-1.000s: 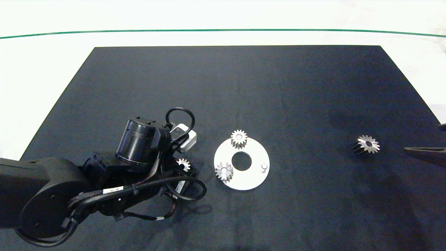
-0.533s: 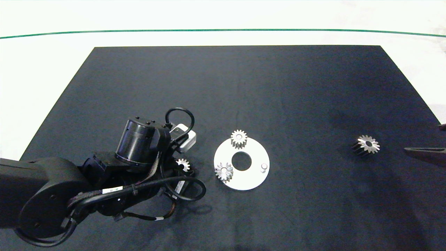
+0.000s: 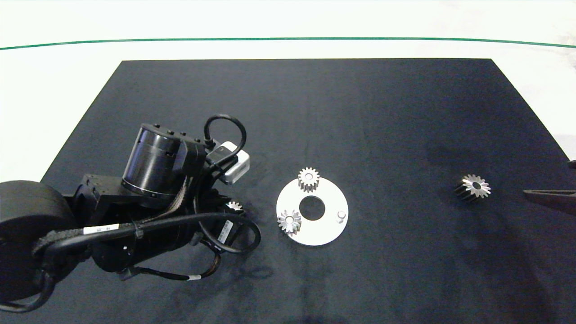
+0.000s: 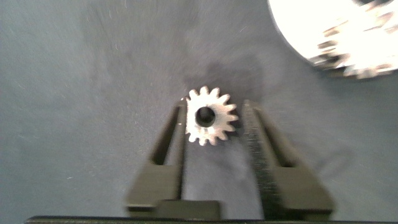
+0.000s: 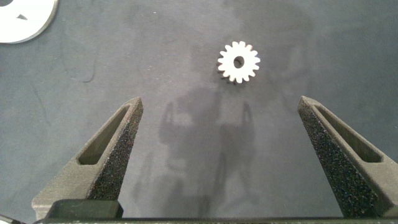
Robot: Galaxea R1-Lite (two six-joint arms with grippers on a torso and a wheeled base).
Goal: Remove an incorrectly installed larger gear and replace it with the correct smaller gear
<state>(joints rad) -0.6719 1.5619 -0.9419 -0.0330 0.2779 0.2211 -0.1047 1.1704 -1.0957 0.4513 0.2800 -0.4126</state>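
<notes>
Lifted since earlier, left claw [image 4: 214,118] clamps smaller gear [image 4: 211,116]; right claw [image 5: 221,106] apart.

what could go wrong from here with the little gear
1. Left pincer grips the smaller gear only by tooth tips near its fingertips; it could slip or tilt.
2. The bare peg on the plate sits near two mounted gears; teeth may clash while lowering.
Right pincer sits open near the larger gear.

Our left gripper [image 4: 214,121] low over mat, fingers pinching smaller gear [image 4: 211,116]; our right gripper [image 5: 221,112] spread wide, parked at right edge.
</notes>
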